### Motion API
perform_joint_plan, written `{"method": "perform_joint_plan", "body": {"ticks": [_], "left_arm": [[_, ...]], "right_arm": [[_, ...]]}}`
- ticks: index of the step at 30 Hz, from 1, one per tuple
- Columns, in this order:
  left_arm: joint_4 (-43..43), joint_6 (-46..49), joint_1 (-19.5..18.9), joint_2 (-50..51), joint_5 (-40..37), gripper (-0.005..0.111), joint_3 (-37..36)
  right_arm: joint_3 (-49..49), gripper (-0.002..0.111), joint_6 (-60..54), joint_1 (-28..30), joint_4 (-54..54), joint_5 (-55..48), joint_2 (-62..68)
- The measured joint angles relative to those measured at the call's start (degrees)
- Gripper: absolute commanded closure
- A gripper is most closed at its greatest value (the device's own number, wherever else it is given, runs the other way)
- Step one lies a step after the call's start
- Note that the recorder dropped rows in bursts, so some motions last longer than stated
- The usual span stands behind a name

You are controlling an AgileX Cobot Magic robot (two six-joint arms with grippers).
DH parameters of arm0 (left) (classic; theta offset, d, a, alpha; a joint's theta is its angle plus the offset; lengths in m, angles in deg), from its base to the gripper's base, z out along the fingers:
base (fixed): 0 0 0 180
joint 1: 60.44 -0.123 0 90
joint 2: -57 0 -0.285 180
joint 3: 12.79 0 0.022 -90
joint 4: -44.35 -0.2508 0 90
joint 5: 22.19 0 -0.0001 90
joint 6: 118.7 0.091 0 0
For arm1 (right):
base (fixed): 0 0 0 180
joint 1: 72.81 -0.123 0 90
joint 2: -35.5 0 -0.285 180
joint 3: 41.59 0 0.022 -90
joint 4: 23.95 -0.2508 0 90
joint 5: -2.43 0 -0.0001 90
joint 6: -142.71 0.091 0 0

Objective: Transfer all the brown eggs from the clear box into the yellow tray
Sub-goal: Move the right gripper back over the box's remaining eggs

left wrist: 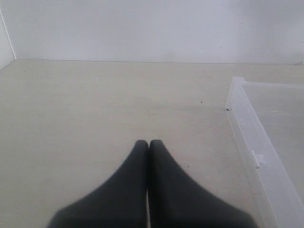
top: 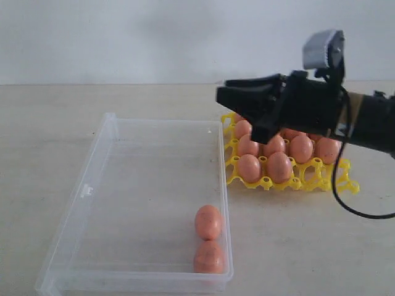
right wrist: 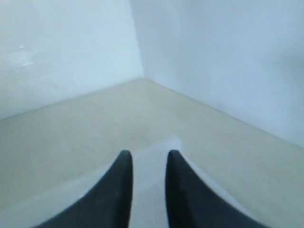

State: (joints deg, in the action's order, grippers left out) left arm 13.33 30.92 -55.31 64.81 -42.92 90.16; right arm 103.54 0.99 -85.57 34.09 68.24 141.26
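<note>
Two brown eggs (top: pixel 208 222) in clear box (top: pixel 69 225) | right pincer (top: pixel 221 95) partly hides yellow tray (top: pixel 308 183)

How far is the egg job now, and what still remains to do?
Done: many brown eggs sit in the yellow tray, part hidden by the arm. In hand: nothing; the right gripper is open and empty, the left gripper shut. Left: two eggs in the clear box.

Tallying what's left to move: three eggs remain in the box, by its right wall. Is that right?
Not quite. Two eggs remain in the box, by its right wall, one just behind the other. The exterior view shows this.
</note>
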Motion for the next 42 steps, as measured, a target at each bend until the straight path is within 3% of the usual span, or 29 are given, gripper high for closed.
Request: {"method": "perform_joint_plan", "body": {"ticks": [2,4,9,13,17,21,25,32,34,42], "left_arm": [[0.00,0.00,0.00,0.00,0.00,0.111,0.00],[0.00,0.00,0.00,0.00,0.00,0.111,0.00],[0.00,0.00,0.00,0.00,0.00,0.111,0.00],[0.00,0.00,0.00,0.00,0.00,0.111,0.00],[0.00,0.00,0.00,0.00,0.00,0.111,0.00],[0.00,0.00,0.00,0.00,0.00,0.111,0.00],[0.00,0.00,0.00,0.00,0.00,0.111,0.00],[0.00,0.00,0.00,0.00,0.00,0.111,0.00],[0.00,0.00,0.00,0.00,0.00,0.111,0.00],[0.00,0.00,0.00,0.00,0.00,0.111,0.00]], "right_arm": [[3.31,0.108,1.06,-6.89,0.00,-7.16,-2.15],[7.68,0.108,1.69,-14.01,0.35,-20.89,-3.55],[20.46,0.108,-0.64,-30.71,1.74,-75.35,-2.33],[32.21,0.108,-2.39,-34.60,-2.60,-106.80,1.42],[45.01,0.108,-17.23,-34.65,-23.72,-125.16,4.77],[53.86,0.108,-29.95,-34.90,-48.87,-132.92,7.94],[55.78,0.103,-32.46,-35.26,-59.77,-134.92,11.72],[55.83,0.052,-30.05,-35.26,-63.42,-135.49,19.68],[55.83,0.047,-29.21,-35.26,-63.86,-135.49,20.29],[55.83,0.048,-13.10,-35.26,-64.80,-135.49,20.29]]}}
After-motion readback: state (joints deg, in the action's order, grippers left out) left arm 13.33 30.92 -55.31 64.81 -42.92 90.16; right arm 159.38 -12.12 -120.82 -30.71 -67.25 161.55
